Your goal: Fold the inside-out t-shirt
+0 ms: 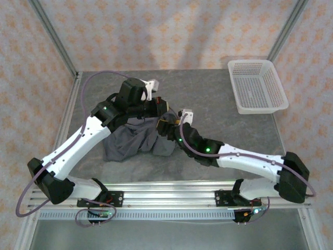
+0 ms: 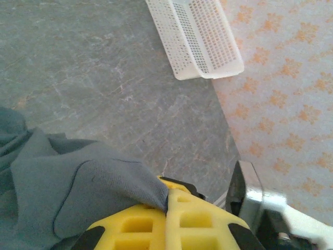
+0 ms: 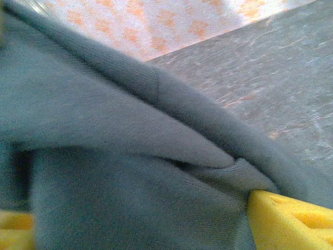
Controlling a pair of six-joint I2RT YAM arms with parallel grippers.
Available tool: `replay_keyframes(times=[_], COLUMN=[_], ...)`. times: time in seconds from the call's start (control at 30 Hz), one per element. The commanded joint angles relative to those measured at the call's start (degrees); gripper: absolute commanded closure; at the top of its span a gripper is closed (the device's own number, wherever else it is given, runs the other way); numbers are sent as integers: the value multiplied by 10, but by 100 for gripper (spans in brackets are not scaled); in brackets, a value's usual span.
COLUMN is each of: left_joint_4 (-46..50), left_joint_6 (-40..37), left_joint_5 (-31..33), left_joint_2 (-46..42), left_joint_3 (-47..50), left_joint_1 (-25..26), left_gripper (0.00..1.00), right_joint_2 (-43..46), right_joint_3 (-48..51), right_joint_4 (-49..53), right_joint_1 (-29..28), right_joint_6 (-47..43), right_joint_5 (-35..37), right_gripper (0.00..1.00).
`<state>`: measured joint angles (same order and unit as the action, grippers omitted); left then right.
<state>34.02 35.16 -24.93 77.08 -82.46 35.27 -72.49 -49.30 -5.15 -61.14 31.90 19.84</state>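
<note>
Two end effectors meet at one heap of cloth. A plain dark slate-grey soft cloth t-shirt (image 1: 130, 141) lies crumpled on the grey, stone-patterned bench (image 1: 208, 94), a little left of the bench's middle and partly under the white-and-black left arm (image 1: 78, 138). The heap's far right edge rises towards the two end effectors, which sit close together above it.

From the left wrist, the left end effector (image 2: 167, 208) is closed tight. Its yellow ribbed fingers (image 2: 140, 224) press flat against each other with a fold of the t-shirt nipped in the seam between them. The rest of the cloth falls away to the left in soft rolls, with bare bench beyond it.

From the right wrist, the right end effector (image 3: 151, 232) stands with its jaws well apart, one yellow finger at each lower corner of the view. Thick folds and a stitched hem of the t-shirt lie across the gap and touch the right-hand finger. No squeeze on the cloth can be seen.

A white perforated plastic basket (image 1: 260, 108) rests at the bench's far right corner, well apart from the t-shirt. Pale wallpaper with orange motifs (image 1: 156, 31) backs the bench.
</note>
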Motion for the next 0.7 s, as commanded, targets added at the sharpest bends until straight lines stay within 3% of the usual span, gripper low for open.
replay_keyframes(times=[0.0, 0.07, 0.13, 0.23, 0.33, 0.4, 0.47, 0.6, 0.67], left_joint_4=[36, 66, 90, 87, 89, 88, 92, 115, 81], left_joint_6=[-2, -20, -32, -42, -83, -85, -79, -75, -49], left_joint_5=[46, 75, 78, 27, 15, 23, 18, -24, -73], left_joint_2=[-27, -33, -34, -25, -5, 2, 1, -51, -102], left_joint_3=[-23, -23, -11, 22, 46, 64, 77, 76, 99], left_joint_1=[-3, -16, -58, -123, -143, -153, -168, -179, -176], left_gripper=[100, 100, 100, 100, 96, 79, 71, 42, 34], right_joint_2=[9, 28, 44, 73, 85, 93, 100, 105, 105], right_joint_3=[-11, 10, 31, 55, 53, 56, 67, 72, 70], right_joint_4=[-9, -31, -47, -101, -133, -156, -187, -184, -175], right_joint_1=[-4, -4, -3, -1, 10, 25, 45, 71, 76], right_joint_6=[11, -7, -32, -87, -100, -92, -76, -79, -85], right_joint_5=[63, 26, -39, -206, -305, -318, -322, -320, -319], right_gripper=[54, 82, 100, 100, 100, 100, 100, 100, 100])
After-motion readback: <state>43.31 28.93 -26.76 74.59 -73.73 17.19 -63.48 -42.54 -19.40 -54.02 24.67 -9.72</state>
